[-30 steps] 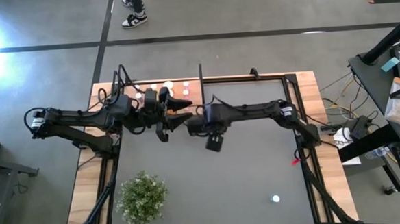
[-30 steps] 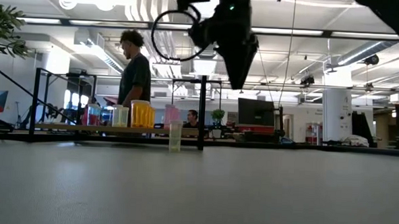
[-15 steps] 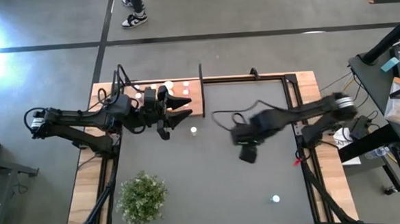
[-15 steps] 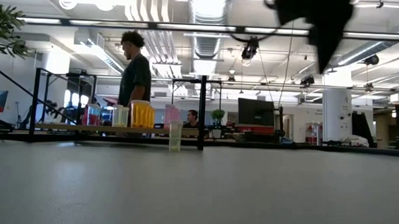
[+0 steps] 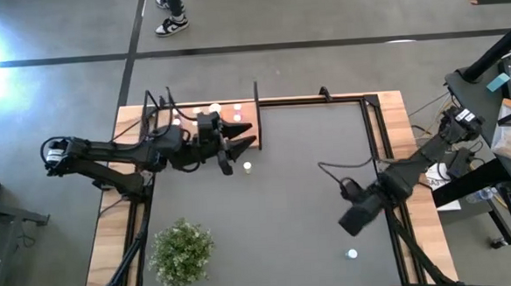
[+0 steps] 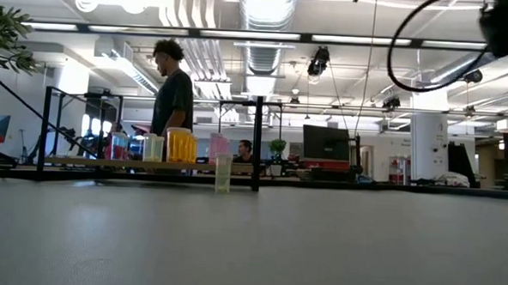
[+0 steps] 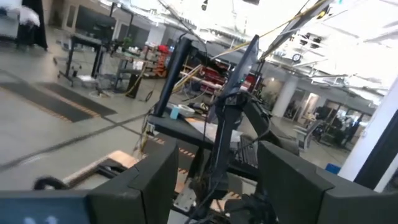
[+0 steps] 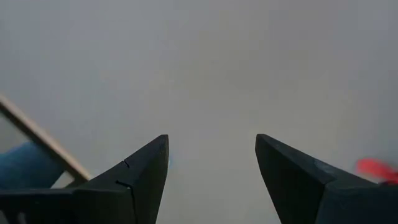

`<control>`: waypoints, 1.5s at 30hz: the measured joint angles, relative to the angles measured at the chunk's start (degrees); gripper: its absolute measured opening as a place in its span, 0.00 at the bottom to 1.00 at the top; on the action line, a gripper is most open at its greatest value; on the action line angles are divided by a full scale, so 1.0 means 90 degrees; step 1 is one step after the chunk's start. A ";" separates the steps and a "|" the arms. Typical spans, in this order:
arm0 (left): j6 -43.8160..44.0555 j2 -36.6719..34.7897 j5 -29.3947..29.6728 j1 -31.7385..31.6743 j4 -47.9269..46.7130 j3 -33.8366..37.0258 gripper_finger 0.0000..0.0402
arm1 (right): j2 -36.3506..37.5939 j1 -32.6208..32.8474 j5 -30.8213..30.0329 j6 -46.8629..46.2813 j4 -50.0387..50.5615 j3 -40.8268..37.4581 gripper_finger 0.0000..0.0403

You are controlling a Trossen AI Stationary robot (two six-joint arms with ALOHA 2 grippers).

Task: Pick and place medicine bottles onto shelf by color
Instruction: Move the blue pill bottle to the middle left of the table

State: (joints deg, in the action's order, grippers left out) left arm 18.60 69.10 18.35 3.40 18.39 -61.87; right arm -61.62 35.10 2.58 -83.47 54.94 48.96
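Note:
The light-wood shelf (image 5: 203, 121) lies at the table's far left, with black rods (image 6: 256, 143) at its edges. Several white-capped bottles stand on it; in the low view they show pink (image 6: 116, 145), white (image 6: 153, 147) and orange (image 6: 181, 145). One pale bottle (image 5: 247, 167) stands on the table just near of the shelf's right end and also shows in the low view (image 6: 223, 171). Another bottle (image 5: 352, 253) stands near the table's near right corner. My left gripper (image 5: 246, 136) is open and empty over the shelf's right end. My right gripper (image 5: 352, 225) is open and empty above the table, just far of that bottle.
A green bushy plant (image 5: 182, 250) stands at the near left. A small red thing (image 5: 377, 206) lies by the table's right edge. A person (image 6: 172, 87) stands in the room behind the shelf. Bare grey tabletop (image 5: 301, 176) lies between the two grippers.
My right gripper has swung from beside the shelf's right end toward the table's right and near edges, uncovering the pale bottle that stands on the table. My left gripper has shifted a little toward the right, staying open over the shelf's end.

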 joint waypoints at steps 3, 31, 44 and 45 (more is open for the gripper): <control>0.0352 0.0199 0.0000 0.0000 0.0202 0.0000 0.51 | -0.0105 0.0477 0.0001 -0.0300 -0.0631 -0.0235 0.57; 0.0394 0.0460 0.0057 -0.0002 0.0566 -0.0002 0.51 | -0.0258 0.2457 -0.0420 0.2732 -0.1908 -0.0387 0.57; 0.0394 0.0469 0.0058 -0.0002 0.0567 0.0000 0.51 | -0.1269 0.2493 -0.0475 0.3794 -0.2373 -0.0385 0.57; 0.0394 0.0469 0.0058 -0.0002 0.0568 0.0000 0.51 | -0.1318 0.2499 -0.0527 0.3860 -0.2373 -0.0385 0.57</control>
State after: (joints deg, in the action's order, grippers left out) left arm 22.15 73.32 18.87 3.38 23.50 -61.87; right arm -73.48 57.59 -2.17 -48.73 33.58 45.50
